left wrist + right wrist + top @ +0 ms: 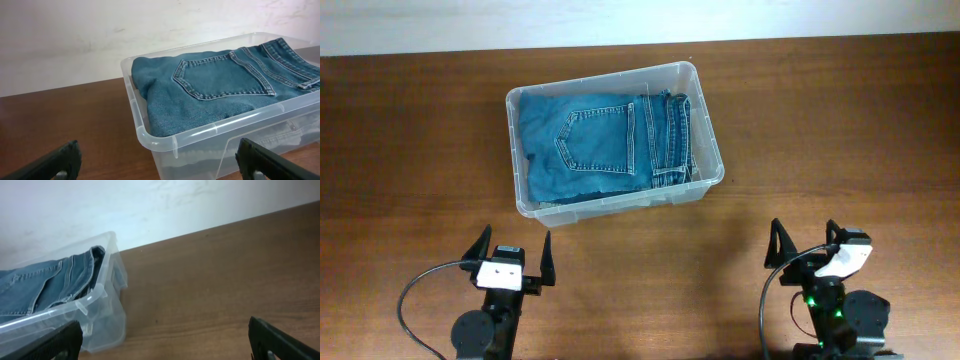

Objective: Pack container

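Observation:
The clear plastic container (712, 150) sits on the wooden table, centre back, with folded blue jeans (600, 140) lying inside, back pocket up. It also shows in the left wrist view (165, 137) with the jeans (215, 90), and in the right wrist view (107, 295) at the left. My left gripper (512, 252) is open and empty, a short way in front of the container's near left corner. My right gripper (807, 238) is open and empty, in front and to the right of the container.
The brown wooden table (840, 120) stretches to both sides of the container. A white wall (620, 20) runs along the table's far edge. Black cables (415, 290) loop beside each arm base.

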Robot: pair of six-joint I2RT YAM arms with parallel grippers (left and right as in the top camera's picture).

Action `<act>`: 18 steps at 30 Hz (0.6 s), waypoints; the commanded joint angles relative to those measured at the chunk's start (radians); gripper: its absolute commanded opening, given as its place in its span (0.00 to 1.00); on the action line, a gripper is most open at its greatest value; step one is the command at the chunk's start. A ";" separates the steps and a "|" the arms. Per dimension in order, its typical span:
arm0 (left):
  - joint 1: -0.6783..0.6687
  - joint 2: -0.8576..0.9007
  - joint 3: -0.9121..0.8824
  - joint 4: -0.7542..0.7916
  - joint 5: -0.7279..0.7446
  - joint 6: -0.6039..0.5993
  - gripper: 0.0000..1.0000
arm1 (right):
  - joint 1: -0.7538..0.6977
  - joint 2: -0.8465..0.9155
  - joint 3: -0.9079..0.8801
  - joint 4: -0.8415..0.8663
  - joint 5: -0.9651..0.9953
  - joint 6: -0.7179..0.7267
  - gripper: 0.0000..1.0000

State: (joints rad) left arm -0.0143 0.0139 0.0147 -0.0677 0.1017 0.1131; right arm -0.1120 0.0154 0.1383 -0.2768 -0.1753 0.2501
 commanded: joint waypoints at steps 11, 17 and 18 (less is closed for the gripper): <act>0.005 -0.008 -0.006 -0.002 0.007 0.016 0.99 | 0.008 -0.012 -0.133 0.270 0.030 -0.080 0.98; 0.005 -0.008 -0.006 -0.002 0.007 0.016 1.00 | 0.008 -0.012 -0.133 0.212 0.029 -0.139 0.98; 0.005 -0.008 -0.006 -0.002 0.007 0.016 0.99 | 0.008 -0.012 -0.133 0.212 0.030 -0.139 0.99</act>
State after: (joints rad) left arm -0.0143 0.0139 0.0147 -0.0677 0.1017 0.1131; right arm -0.1120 0.0135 0.0124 -0.0597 -0.1562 0.1452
